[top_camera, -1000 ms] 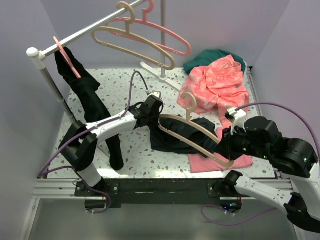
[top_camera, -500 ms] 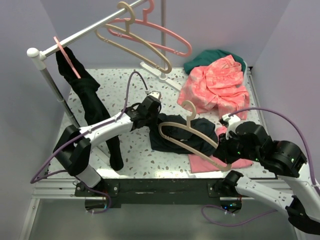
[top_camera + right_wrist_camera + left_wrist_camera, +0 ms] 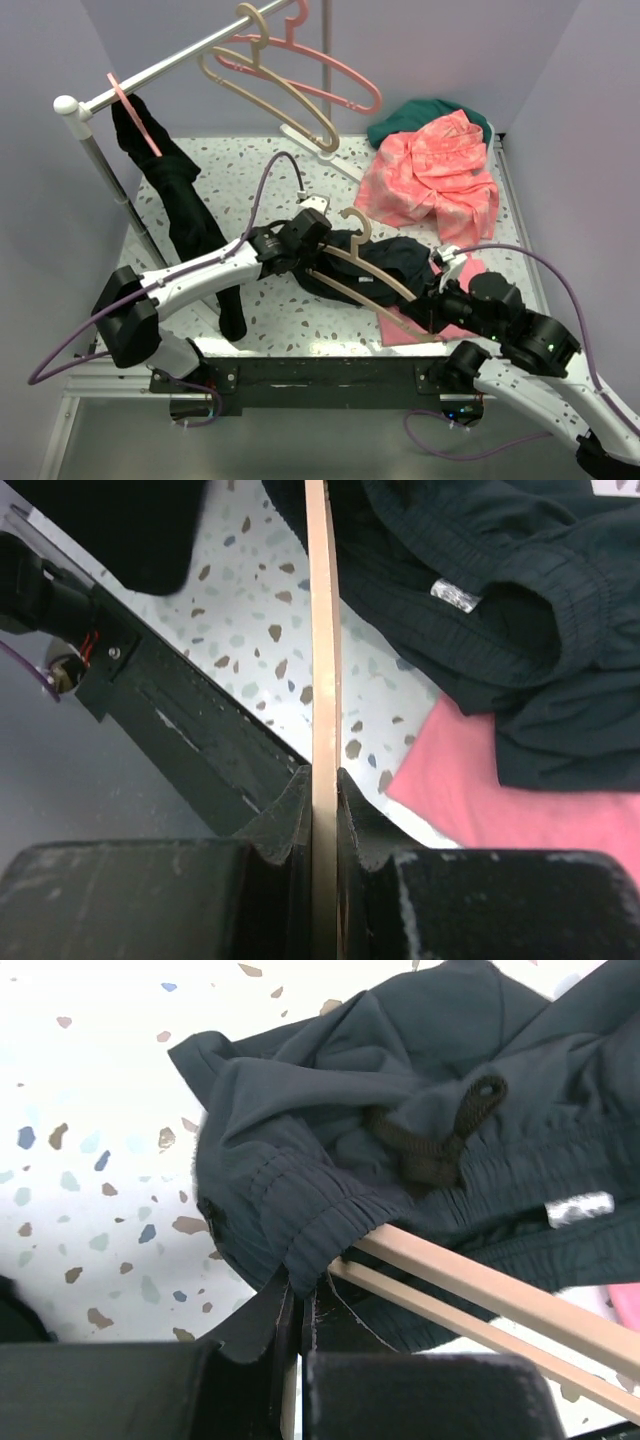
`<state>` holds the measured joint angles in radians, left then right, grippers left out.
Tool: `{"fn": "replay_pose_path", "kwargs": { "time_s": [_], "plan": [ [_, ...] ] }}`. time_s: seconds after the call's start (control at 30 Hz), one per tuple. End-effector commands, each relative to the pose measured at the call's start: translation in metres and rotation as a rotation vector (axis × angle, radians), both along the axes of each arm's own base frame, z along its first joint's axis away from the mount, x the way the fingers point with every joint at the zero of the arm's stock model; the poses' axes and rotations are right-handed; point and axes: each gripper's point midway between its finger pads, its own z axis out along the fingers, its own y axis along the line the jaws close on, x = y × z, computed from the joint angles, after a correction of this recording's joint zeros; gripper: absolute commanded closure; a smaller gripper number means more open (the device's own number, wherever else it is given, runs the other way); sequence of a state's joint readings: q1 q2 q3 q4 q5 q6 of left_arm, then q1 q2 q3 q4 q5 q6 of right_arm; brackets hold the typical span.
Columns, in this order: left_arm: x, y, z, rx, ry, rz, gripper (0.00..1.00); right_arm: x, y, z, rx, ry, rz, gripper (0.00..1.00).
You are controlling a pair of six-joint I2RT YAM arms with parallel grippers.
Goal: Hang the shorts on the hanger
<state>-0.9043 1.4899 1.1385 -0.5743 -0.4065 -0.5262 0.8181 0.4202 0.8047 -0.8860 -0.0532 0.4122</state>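
Shorts may slip free
Left gripper pinches only a waistband edge; right gripper clamps the hanger bar.

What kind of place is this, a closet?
Probably a robot practice booth, not a real closet. Plain lilac walls box in a speckled table, a clothes rail with hangers stands on it, and two robot arms are bolted at its near edge.

Reaching low and inward, the left gripper and right gripper are both clamped tight.
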Motion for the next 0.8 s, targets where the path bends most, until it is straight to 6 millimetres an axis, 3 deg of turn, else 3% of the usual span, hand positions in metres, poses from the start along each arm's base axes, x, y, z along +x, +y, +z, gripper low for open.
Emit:
{"fn": "replay_pose_path", "kwargs": {
  "time_s": [0.0,0.13,0.23,0.37,0.47,0.57,0.63,0.67,0.77],
  "plan": [
    [-0.002,-0.004,0.049,-0.077,-0.108,-0.026,0.98,0.023,0.039,0.026,0.212,-0.133,0.036,1.0],
    [-0.008,-0.009,0.065,-0.119,-0.133,-0.062,0.97,0.033,0.043,0.014,0.256,-0.19,0.009,1.0],
    [-0.013,-0.015,0.066,-0.153,-0.135,-0.104,0.91,0.04,0.038,0.007,0.286,-0.264,-0.025,1.0],
    [-0.02,-0.017,0.056,-0.17,-0.132,-0.144,0.64,0.042,0.036,-0.005,0.327,-0.296,-0.046,1.0],
    [-0.029,-0.031,0.068,-0.244,-0.164,-0.217,0.51,0.044,0.039,-0.015,0.313,-0.286,-0.039,1.0],
    [-0.043,-0.048,0.093,-0.325,-0.221,-0.31,0.45,0.046,0.042,-0.022,0.291,-0.272,-0.036,1.0],
    [-0.056,-0.062,0.119,-0.401,-0.291,-0.389,0.44,0.047,0.042,-0.022,0.289,-0.272,-0.034,1.0],
    [-0.06,-0.065,0.122,-0.42,-0.306,-0.402,0.41,0.047,0.043,-0.022,0.287,-0.272,-0.032,1.0],
    [-0.055,-0.071,0.14,-0.471,-0.38,-0.397,0.35,0.047,0.044,-0.024,0.282,-0.268,-0.028,1.0]
  ]
}}
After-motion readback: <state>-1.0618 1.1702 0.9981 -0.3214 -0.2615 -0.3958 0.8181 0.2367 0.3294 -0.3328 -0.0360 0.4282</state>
